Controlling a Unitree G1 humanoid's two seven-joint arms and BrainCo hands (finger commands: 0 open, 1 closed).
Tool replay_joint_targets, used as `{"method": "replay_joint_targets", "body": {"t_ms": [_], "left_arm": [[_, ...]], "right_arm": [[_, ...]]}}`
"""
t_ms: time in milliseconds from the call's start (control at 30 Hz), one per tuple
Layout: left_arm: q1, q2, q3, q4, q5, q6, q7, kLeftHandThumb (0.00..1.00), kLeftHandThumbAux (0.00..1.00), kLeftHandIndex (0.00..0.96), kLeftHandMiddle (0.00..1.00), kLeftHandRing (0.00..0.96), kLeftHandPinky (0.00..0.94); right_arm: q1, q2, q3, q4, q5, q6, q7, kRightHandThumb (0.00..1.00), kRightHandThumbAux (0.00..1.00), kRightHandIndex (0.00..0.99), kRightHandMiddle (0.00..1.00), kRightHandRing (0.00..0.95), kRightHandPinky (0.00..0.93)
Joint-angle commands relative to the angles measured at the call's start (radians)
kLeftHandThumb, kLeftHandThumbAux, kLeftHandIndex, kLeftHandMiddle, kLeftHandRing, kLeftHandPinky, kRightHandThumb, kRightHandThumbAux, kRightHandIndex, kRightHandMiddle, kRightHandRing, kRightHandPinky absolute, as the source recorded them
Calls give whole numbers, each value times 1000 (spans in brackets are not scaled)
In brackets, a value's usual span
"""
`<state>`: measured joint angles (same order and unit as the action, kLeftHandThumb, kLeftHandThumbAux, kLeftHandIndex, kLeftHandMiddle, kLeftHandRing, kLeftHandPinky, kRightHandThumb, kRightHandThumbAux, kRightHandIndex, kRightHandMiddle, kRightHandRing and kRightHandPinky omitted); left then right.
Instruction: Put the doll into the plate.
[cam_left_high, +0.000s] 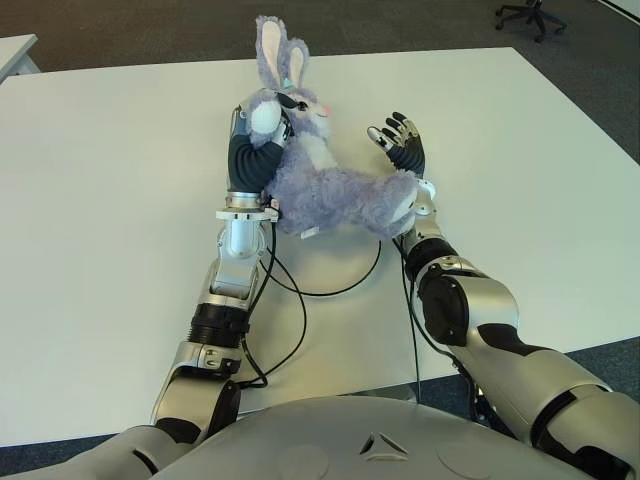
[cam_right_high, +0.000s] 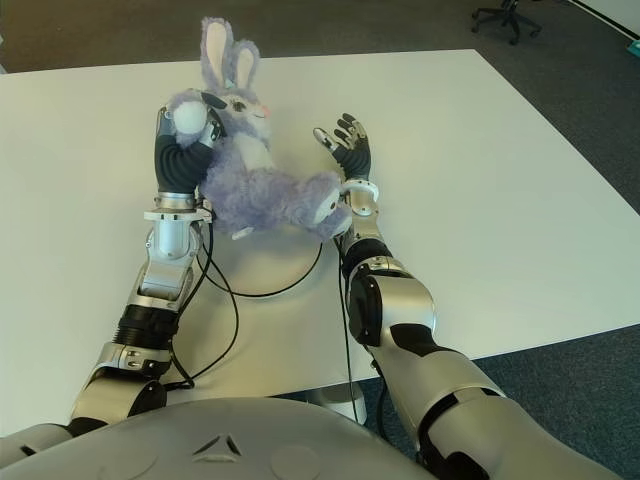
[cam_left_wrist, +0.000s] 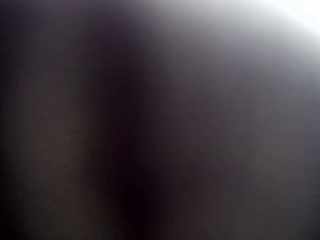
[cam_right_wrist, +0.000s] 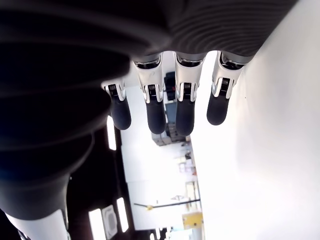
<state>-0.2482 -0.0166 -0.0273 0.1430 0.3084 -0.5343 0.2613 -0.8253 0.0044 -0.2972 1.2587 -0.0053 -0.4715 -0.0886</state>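
Observation:
The doll (cam_left_high: 330, 185) is a purple plush rabbit with long ears and a white belly. It hangs just above the white table (cam_left_high: 120, 200), a little beyond its middle. My left hand (cam_left_high: 252, 140) is shut on the doll's upper body, with a white paw showing over the fingers. The doll's legs drape across my right wrist. My right hand (cam_left_high: 400, 140) shows just right of the doll, palm facing left and open, and its fingers (cam_right_wrist: 155, 112) are spread and hold nothing. The left wrist view is dark and blocked. No plate shows in any view.
Black cables (cam_left_high: 300, 290) loop on the table under the doll, near my forearms. An office chair (cam_left_high: 530, 15) stands on the dark carpet beyond the far right corner. The corner of another table (cam_left_high: 15, 50) shows at the far left.

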Motion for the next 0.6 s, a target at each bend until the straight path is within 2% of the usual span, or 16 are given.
{"method": "replay_joint_targets", "body": {"t_ms": [33,367,600], "left_arm": [[28,-6,-10,13,2,12,9,722,698,443,857,856,853],[47,-18,-17,2,-25,6,3,721,698,442,867,859,852],[64,-20,-27,-7,-47,5,-12,722,698,443,855,858,857]], "right_arm": [[146,25,-8,90,9,81,-7,55,750,155,178,158,148],[149,28,-9,89,11,74,-5,73,769,159,189,165,151],[150,28,-10,88,12,75,-7,63,738,181,191,168,153]]}}
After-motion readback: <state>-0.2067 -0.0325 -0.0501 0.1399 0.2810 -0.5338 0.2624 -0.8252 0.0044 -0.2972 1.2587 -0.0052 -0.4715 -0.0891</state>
